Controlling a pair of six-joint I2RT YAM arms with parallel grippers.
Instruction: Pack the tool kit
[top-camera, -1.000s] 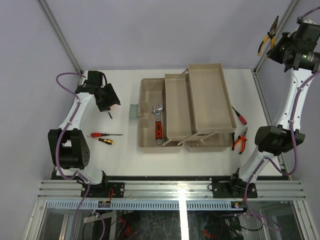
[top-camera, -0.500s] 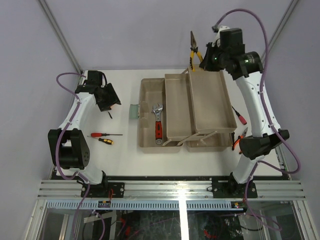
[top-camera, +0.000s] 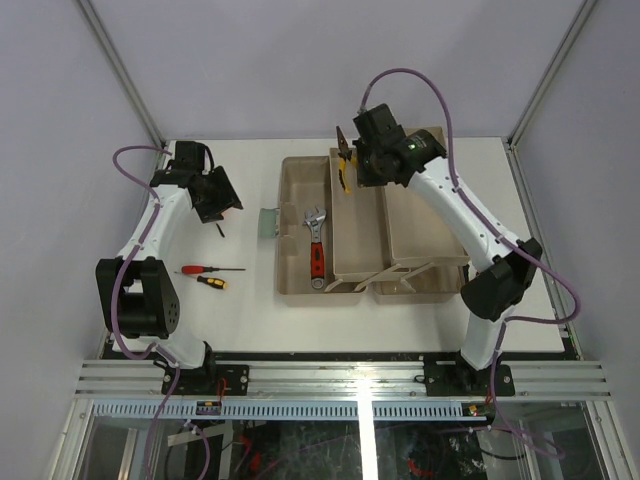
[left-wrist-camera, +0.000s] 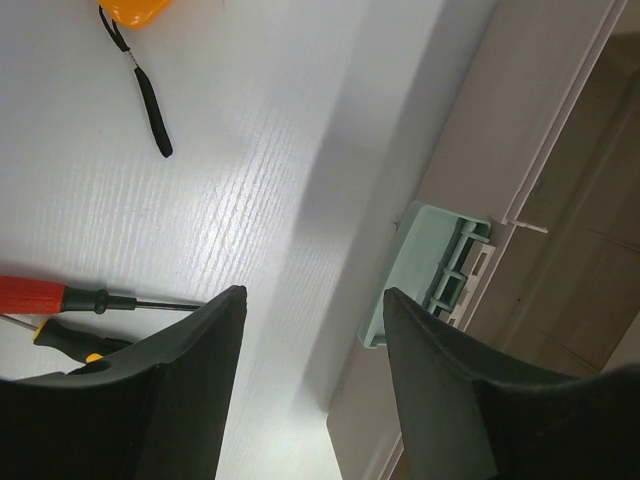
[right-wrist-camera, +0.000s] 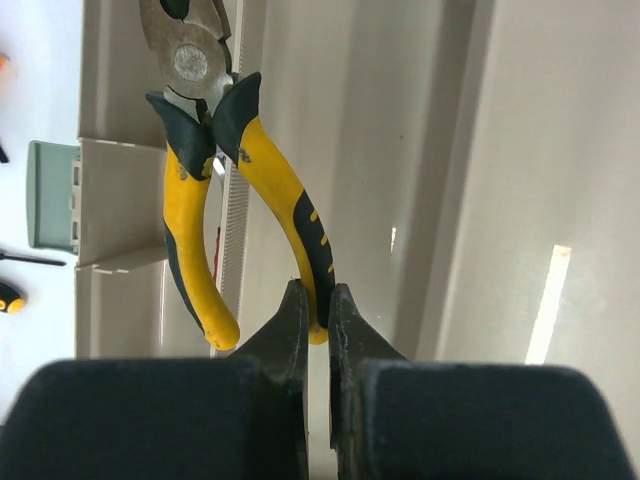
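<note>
The beige toolbox (top-camera: 295, 275) stands open in the middle of the table with two raised trays; a red-handled wrench (top-camera: 316, 245) lies in its bottom. My right gripper (top-camera: 352, 160) is shut on one handle of the yellow-and-black pliers (top-camera: 344, 163), holding them above the left tray (top-camera: 353, 215). In the right wrist view the pliers (right-wrist-camera: 215, 180) hang nose away from the fingertips (right-wrist-camera: 297, 310). My left gripper (top-camera: 222, 200) is open and empty at the far left, above the table beside the toolbox's green latch (left-wrist-camera: 430, 275).
A red screwdriver (top-camera: 208, 270) and a small yellow-black screwdriver (top-camera: 211, 282) lie on the table at the left, also seen in the left wrist view (left-wrist-camera: 60, 297). The short black strap of an orange tool lies near the left gripper.
My right arm has swung from the far right corner leftward and down, carrying the pliers to above the left tray. The left arm has not moved.
</note>
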